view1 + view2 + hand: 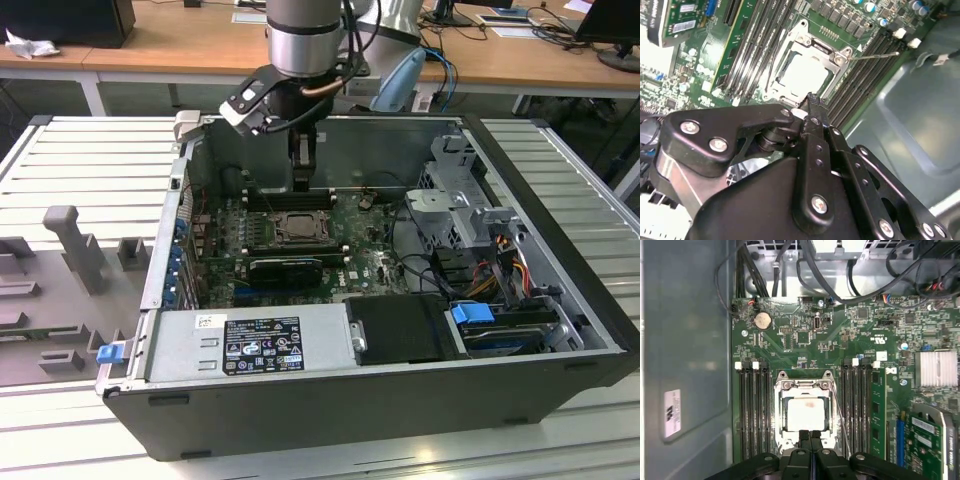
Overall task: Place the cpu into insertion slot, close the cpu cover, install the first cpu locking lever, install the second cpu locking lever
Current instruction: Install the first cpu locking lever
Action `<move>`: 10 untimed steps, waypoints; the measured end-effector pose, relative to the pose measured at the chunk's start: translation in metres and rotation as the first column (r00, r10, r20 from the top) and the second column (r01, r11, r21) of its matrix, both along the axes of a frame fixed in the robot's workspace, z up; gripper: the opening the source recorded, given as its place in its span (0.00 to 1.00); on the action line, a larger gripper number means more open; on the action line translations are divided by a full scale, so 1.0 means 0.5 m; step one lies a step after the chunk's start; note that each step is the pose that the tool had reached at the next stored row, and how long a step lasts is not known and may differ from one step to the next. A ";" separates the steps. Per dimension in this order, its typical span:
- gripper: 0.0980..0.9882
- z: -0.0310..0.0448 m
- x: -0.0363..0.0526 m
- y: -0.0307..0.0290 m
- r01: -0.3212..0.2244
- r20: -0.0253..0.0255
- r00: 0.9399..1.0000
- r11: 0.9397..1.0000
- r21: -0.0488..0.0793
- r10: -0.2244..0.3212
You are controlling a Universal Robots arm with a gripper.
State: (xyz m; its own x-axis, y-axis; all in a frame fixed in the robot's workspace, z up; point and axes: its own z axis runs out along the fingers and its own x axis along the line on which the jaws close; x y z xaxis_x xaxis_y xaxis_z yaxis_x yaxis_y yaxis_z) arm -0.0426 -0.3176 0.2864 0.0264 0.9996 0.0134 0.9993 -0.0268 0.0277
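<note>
The cpu (pixel 806 413) lies in the insertion slot (pixel 785 442), its pale silver top showing; it also shows in the second wrist view (pixel 802 75). The cpu cover (pixel 805 386) lies flat around the chip as a grey metal frame (pixel 839 54). A thin wire locking lever (pixel 841 417) slants out from the socket over the memory slots (pixel 875 55). My gripper (pixel 810 436) is shut with nothing between its black fingers, its tips (pixel 810 100) just above one edge of the socket. In the exterior view the gripper (pixel 300 172) hangs over the socket (pixel 298 228).
Long black memory slots (pixel 754 410) flank the socket on both sides. The open case's metal wall (pixel 685 365) stands close by. Cable bundles (pixel 805 270) run along the board's edge. A black card (pixel 285 268), a power supply (pixel 250 340) and drive bays (pixel 470 220) fill the case.
</note>
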 end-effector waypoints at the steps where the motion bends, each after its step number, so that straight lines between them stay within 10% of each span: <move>1: 0.01 0.004 0.000 0.000 0.000 0.000 1.000 1.000 0.000 0.000; 10: 0.01 0.006 0.000 0.000 -0.139 0.000 0.990 0.990 0.000 0.139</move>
